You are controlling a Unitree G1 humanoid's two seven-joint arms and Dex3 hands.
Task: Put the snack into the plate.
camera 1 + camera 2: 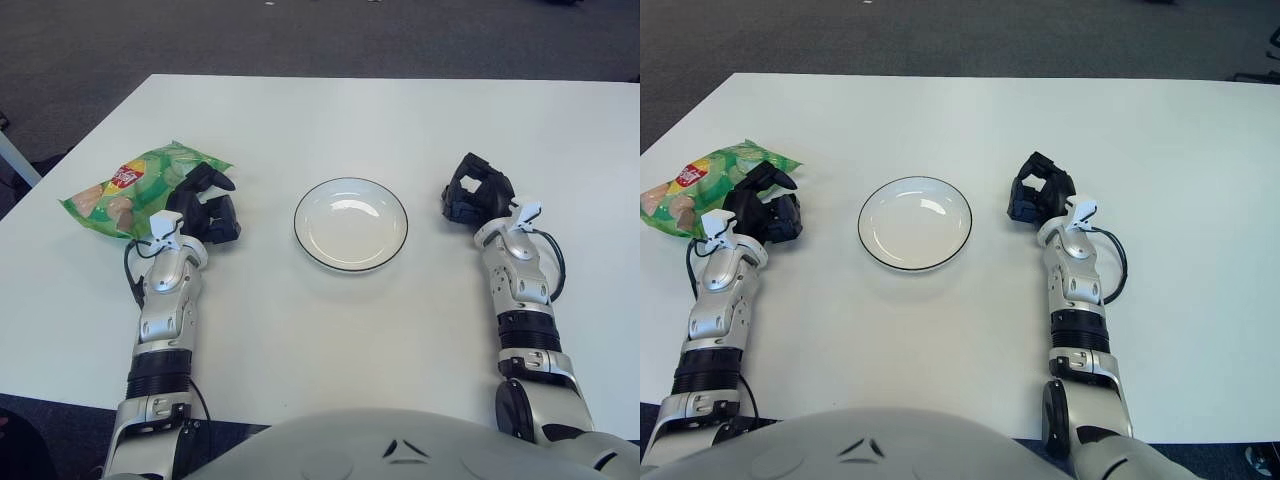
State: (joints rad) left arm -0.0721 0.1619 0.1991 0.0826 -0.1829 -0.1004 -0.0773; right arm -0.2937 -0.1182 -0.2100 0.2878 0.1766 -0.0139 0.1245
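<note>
Green snack bag [135, 185] at far left of the white table [330, 120], well left of the plate [351, 224]. Left hand [205, 205] against the bag's right edge, fingers [210, 178] curled over it but not visibly clamped. Right hand [477, 192] just right of the plate, loosely curled, holding nothing.

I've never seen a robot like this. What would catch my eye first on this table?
Probably the bright green snack bag near the table's left edge, with the robot's left hand right against its near side, one finger over its edge. In the middle sits a white plate with a dark rim and nothing in it. The right hand shows to the plate's right, fingers curled, holding nothing.
</note>
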